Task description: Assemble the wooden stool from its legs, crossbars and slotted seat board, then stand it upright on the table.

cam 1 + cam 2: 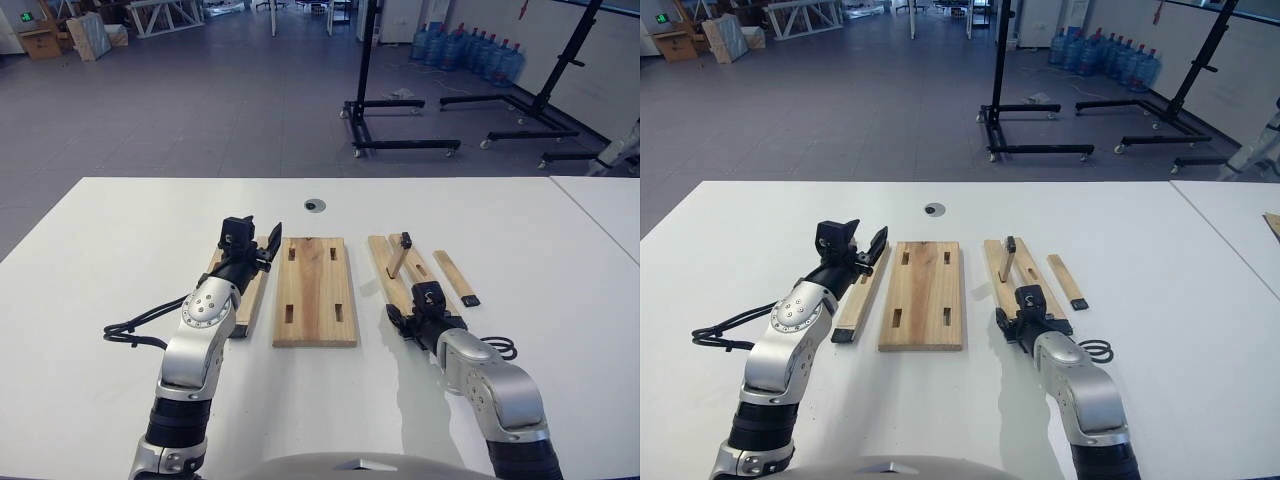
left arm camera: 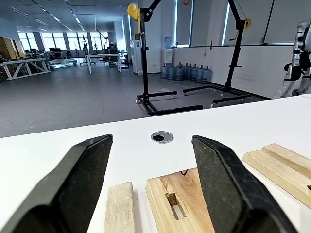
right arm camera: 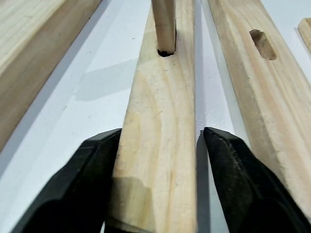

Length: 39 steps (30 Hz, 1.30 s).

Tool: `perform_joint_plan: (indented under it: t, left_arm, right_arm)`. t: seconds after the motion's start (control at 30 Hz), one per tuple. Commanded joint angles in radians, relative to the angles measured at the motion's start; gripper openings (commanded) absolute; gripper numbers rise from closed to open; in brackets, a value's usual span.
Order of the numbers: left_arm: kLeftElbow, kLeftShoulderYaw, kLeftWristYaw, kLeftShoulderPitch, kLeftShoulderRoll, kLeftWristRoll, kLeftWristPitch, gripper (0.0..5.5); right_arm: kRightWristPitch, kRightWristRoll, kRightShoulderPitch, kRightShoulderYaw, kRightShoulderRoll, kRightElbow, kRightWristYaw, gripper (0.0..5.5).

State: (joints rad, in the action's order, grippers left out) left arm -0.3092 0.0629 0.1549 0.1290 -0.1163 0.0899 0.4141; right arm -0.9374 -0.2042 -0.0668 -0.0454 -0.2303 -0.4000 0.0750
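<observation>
Left hand [image 1: 257,238] hovers open over the left leg [image 1: 250,302]. The slotted seat board [image 1: 316,290] lies flat mid-bench [image 1: 150,230]. Right hand [image 3: 163,136] straddles the right leg [image 3: 163,82], open, with a crossbar [image 1: 399,258] pegged in it. Pine looks light, stiff and kinda slick, so I'd pinch the narrow sides mid-length.

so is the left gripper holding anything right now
No, the left gripper has its fingers spread wide apart with nothing gripped between them.
</observation>
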Motion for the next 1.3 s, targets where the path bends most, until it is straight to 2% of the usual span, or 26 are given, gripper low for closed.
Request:
perform_joint_plan:
  t: [0.03, 0.07, 0.23, 0.37, 0.43, 0.57, 0.67, 0.77, 0.83, 0.93, 1.17, 1.3]
  left_arm:
    - [-0.002, 0.003, 0.0, 0.001, -0.007, -0.009, 0.012, 2.99]
    - [0.0, 0.004, 0.0, 0.003, -0.006, -0.009, 0.012, 2.99]
    - [-0.003, -0.002, -0.003, 0.014, -0.004, -0.006, 0.015, 2.99]
    - [-0.023, -0.044, 0.002, 0.086, 0.002, 0.041, 0.053, 2.99]
    - [-0.059, -0.079, 0.045, 0.143, 0.022, 0.157, 0.124, 2.99]
    - [-0.111, -0.239, 0.035, 0.264, 0.1, 0.531, 0.339, 2.99]
    - [-0.075, -0.388, -0.113, 0.346, 0.168, 0.893, 0.465, 2.99]
    - [-0.026, -0.447, -0.272, 0.376, 0.175, 1.187, 0.51, 2.99]
    - [0.0, -0.449, -0.367, 0.384, 0.163, 1.34, 0.511, 2.99]
    - [0.002, -0.414, -0.435, 0.378, 0.126, 1.438, 0.507, 2.99]
    - [-0.043, -0.343, -0.443, 0.375, 0.036, 1.542, 0.471, 2.99]
    - [-0.022, -0.326, -0.493, 0.399, -0.039, 1.538, 0.45, 2.4]
  right_arm:
    - [-0.066, 0.02, -0.047, -0.016, 0.001, 0.018, -0.01, 2.17]
    - [-0.066, 0.021, -0.05, -0.015, 0.005, 0.016, -0.011, 2.03]
    - [-0.027, 0.038, -0.038, -0.005, -0.004, 0.017, -0.014, 2.03]
    - [0.2, 0.077, 0.016, 0.021, -0.033, 0.001, 0.007, 2.03]
    - [0.381, 0.101, 0.043, 0.022, -0.059, -0.011, 0.051, 2.03]
    - [0.623, 0.096, 0.084, 0.016, -0.073, -0.026, 0.138, 2.03]
    - [0.7, 0.086, 0.077, -0.022, -0.069, -0.062, 0.194, 2.03]
    - [0.723, 0.053, 0.068, -0.044, -0.067, -0.104, 0.244, 2.03]
    - [0.722, 0.024, 0.071, -0.068, -0.068, -0.142, 0.285, 2.03]
    - [0.688, -0.013, 0.088, -0.096, -0.06, -0.181, 0.314, 2.03]
    - [0.578, -0.119, 0.094, -0.134, -0.047, -0.244, 0.35, 2.03]
    - [0.572, -0.107, 0.081, -0.154, -0.078, -0.259, 0.376, 2.03]
